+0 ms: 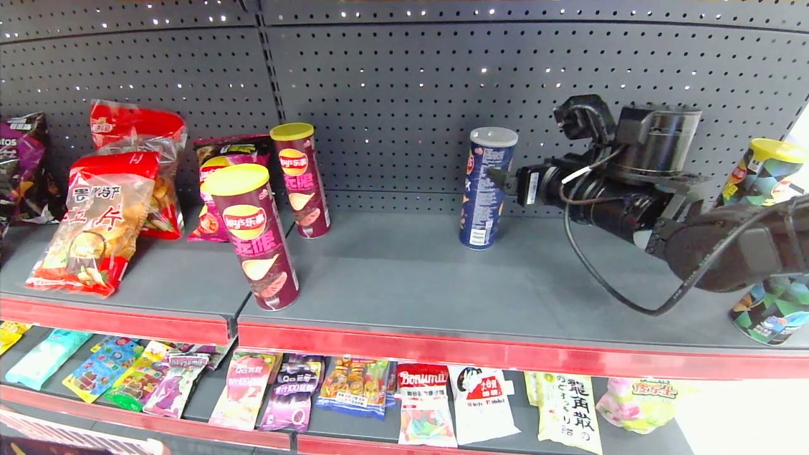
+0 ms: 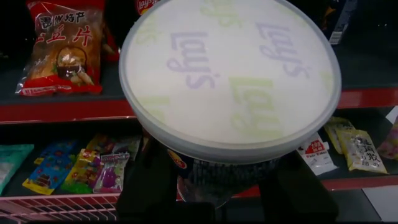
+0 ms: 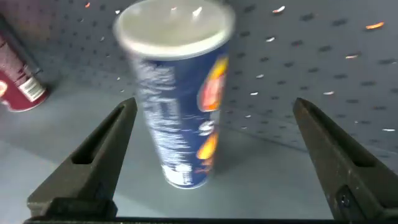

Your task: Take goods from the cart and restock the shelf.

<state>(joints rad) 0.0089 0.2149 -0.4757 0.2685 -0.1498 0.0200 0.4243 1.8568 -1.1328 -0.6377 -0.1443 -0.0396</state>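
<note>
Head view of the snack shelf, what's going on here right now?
The robot is restocking crisps. Its right tool is open at the grey metal shelf with a red front edge, fingers spread either side of a tall blue crisp can with a white lid, which stands upright on the shelf unheld. The left tool is shut on a second dark blue can with a pale plastic lid, held in front of the shelves, not yet placed.
</note>
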